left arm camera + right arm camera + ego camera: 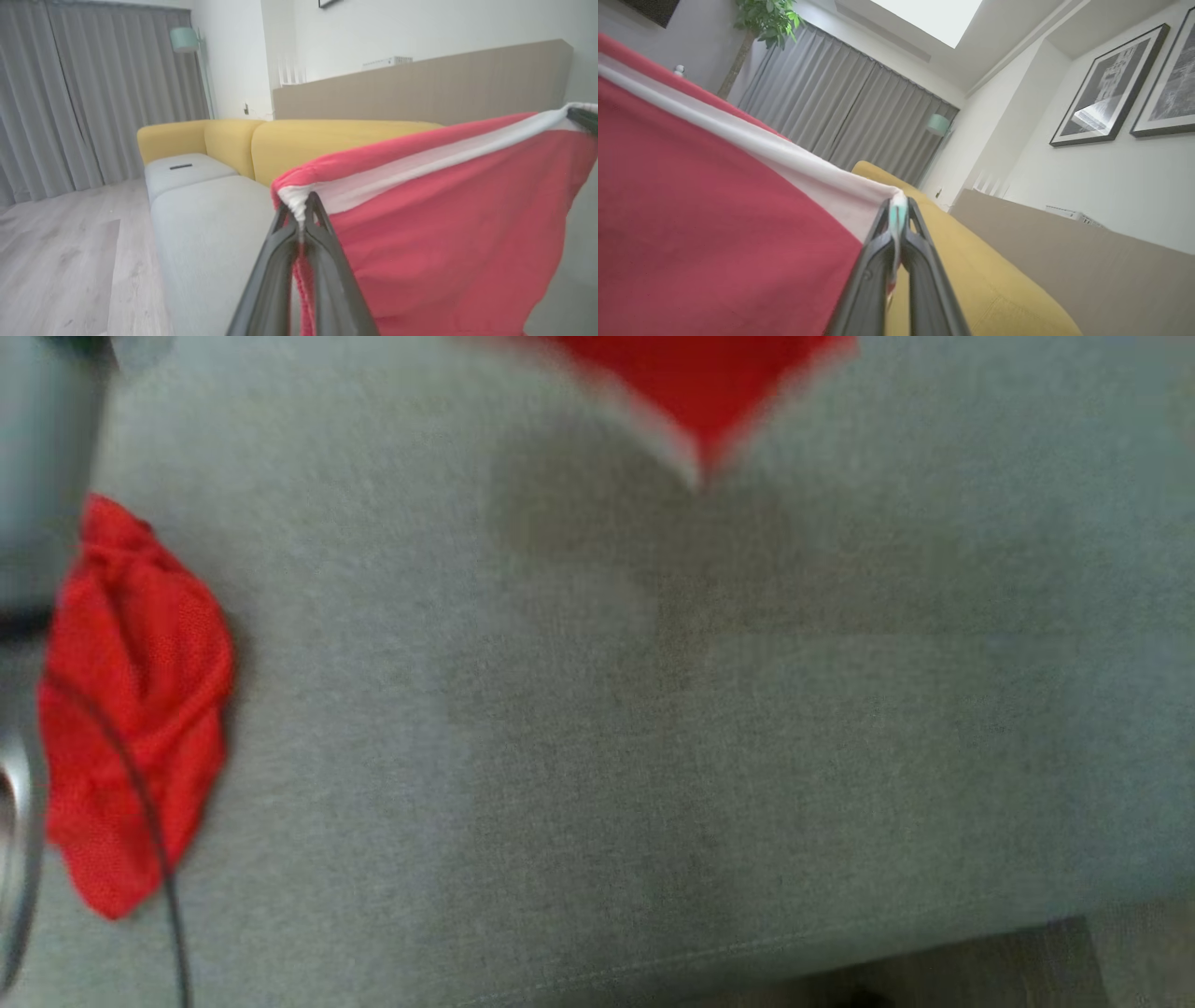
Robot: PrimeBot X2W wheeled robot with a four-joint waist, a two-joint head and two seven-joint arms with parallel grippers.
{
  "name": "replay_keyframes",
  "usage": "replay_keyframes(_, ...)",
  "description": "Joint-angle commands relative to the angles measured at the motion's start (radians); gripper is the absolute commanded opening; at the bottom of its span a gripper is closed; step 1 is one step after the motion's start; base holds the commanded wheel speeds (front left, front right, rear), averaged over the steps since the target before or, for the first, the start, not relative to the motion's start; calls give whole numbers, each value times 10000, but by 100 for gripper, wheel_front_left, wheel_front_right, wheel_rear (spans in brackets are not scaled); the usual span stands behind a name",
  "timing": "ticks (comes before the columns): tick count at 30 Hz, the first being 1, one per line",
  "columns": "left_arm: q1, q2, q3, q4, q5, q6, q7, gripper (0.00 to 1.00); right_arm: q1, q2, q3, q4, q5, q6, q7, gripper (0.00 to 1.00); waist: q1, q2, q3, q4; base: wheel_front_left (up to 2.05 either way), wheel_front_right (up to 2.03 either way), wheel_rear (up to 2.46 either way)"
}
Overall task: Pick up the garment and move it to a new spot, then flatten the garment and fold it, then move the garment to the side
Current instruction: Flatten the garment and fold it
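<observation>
The garment (pixel 444 242) is red cloth with a white band along its top edge, held up and stretched above the sofa. My left gripper (pixel 301 210) is shut on one corner of the white band. My right gripper (pixel 899 205) is shut on the other corner of the garment (pixel 691 224), and its dark tip (pixel 581 116) also appears at the far right of the left wrist view. In the blurred head view, another red garment lies bunched on the seat at the left beside a pale forearm (pixel 37 476). Part of the held garment (pixel 700 383) hangs at the top.
The grey sofa seat (pixel 653 756) lies below, its front edge at the lower right with wooden floor (pixel 980 971) beyond. Yellow backrests (pixel 327 140) run behind it. A small dark remote (pixel 180 166) lies on the far seat. Grey curtains (pixel 93 93) and a beige panel (pixel 420 88) stand behind.
</observation>
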Motion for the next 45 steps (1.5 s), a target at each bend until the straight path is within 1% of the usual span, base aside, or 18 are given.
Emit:
replay_keyframes(1, -1186, 184, 444, 374, 140, -5, -502, 0, -969, 52, -346, 403, -328, -9, -408, 0, -4, 0, 955, -204, 0, 0, 0)
replay_keyframes(4, -2196, -226, 426, 1539, 227, -42, -1525, 0, -2000, 315, -901, 1362, -827, -9, -835, 0, -4, 0, 1109, -169, 0, 0, 0)
replay_keyframes(6, -2416, -575, 376, 2236, 113, -62, -2096, 0, -2139, 485, -1178, 1727, -1050, -9, -941, 0, -4, 0, 1116, -120, 0, 0, 0)
replay_keyframes(8, -2327, -873, 177, 2735, 41, -79, -2414, 0, -1900, 620, -1169, 2034, -1178, -9, -975, 0, -4, 0, 1098, -73, 0, 0, 0)
replay_keyframes(10, -1962, -1126, -81, 2978, -88, -86, -2599, 0, -1411, 679, -1045, 2086, -1131, -9, -982, 0, -4, 0, 1049, -14, 0, 0, 0)
replay_keyframes(13, -1001, -1280, -325, 3052, -408, -90, -2706, 0, -281, 625, -752, 2075, -1008, -9, -985, 0, -4, 0, 870, 33, 0, 0, 0)
replay_keyframes(16, 304, -1263, -422, 2570, -484, -91, -2721, 0, 971, 473, -483, 2104, -828, -9, -986, 0, -4, 0, 665, 78, 0, 0, 0)
replay_keyframes(17, 304, -1263, -422, 2570, -484, -91, -2721, 0, 971, 473, -483, 2104, -828, -9, -986, 0, -4, 0, 665, 78, 0, 0, 0)
replay_keyframes(19, 1301, -1154, -565, 2169, -419, -92, -2723, 0, 1720, 390, -200, 2106, -660, -9, -987, 0, -4, 0, 455, 89, 0, 0, 0)
replay_keyframes(21, 2283, -1044, -684, 1817, -345, -92, -2725, 0, 2356, 252, 111, 2132, -427, -9, -987, 0, -4, 0, 232, 107, 0, 0, 0)
replay_keyframes(27, 4688, -763, -1038, 950, 127, -93, -2726, 0, 3870, -597, 1166, 2215, 382, -9, -988, 0, -4, 0, -432, 207, 0, 0, 0)
replay_keyframes(33, 6353, -822, -1076, 341, 579, -93, -2727, 0, 5009, -1471, 2242, 2106, 1385, -9, -742, 0, -4, 0, -1175, 309, 0, 0, 0)
replay_keyframes(36, 6969, -864, -1071, 112, 760, -93, -2727, 0, 5544, -1896, 2467, 1803, 1775, -9, -600, 0, -4, 0, -1534, 355, 0, 0, 0)
replay_keyframes(40, 7737, -870, -1009, -208, 1015, -93, -2727, 0, 6341, -2309, 2596, 1240, 2125, -9, -329, 0, -4, 0, -1965, 374, 0, 0, 0)
replay_keyframes(45, 8822, -894, -832, -701, 1217, -89, -2727, 0, 7373, -2662, 2350, 246, 2369, -9, 25, 0, -4, 0, -2481, 306, 0, 0, 0)
